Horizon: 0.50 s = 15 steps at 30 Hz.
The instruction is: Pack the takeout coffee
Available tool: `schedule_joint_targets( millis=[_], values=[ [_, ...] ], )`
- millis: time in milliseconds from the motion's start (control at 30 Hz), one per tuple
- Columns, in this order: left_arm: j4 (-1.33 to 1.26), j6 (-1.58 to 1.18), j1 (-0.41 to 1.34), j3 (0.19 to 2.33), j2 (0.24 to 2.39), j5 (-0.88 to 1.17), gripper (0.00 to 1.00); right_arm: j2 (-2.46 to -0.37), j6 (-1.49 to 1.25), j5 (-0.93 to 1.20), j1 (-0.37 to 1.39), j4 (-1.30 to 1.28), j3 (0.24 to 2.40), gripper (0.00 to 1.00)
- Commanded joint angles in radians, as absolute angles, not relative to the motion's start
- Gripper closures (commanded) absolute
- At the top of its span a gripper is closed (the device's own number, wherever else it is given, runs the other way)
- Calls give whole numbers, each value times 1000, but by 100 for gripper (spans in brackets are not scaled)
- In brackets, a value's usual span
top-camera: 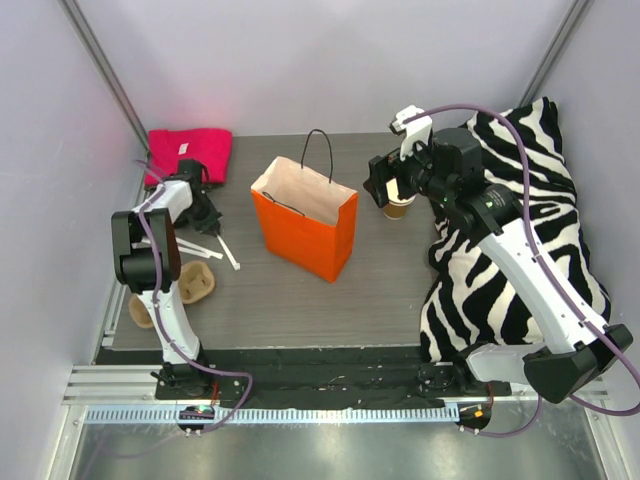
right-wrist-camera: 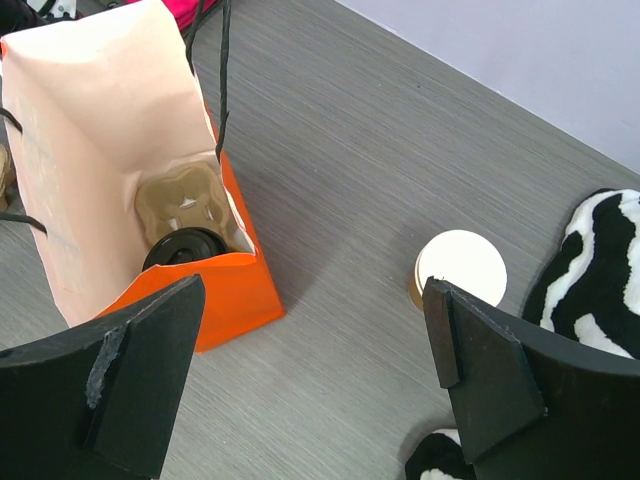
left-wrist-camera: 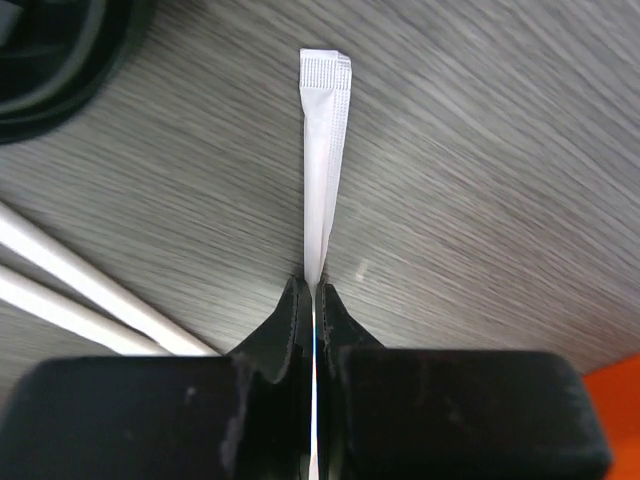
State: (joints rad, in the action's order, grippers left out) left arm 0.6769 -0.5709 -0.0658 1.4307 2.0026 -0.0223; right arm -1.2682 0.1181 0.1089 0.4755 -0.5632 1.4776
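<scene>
Pinching one thin white paper sachet (left-wrist-camera: 322, 150), the left end effector (left-wrist-camera: 312, 288) sits beside two white sticks (left-wrist-camera: 60, 255); the right end effector (right-wrist-camera: 312, 290) hangs spread near one brown kraft-paper cup (right-wrist-camera: 460, 265).

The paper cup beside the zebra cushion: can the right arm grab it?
Probably yes. The right gripper hangs open near the paper cup with nothing between them; only the zebra cushion sits close.
</scene>
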Motion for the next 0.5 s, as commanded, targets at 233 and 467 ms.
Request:
schedule_joint_targets(
  millis=[233,467],
  values=[
    [719,-569,-25,1549,1697,164,100,-1250,115,135,469,-577,1632,0],
    [761,-399,-17,1568,1464,313,100,-1255,107,230,469,-624,1755,0]
  ],
)
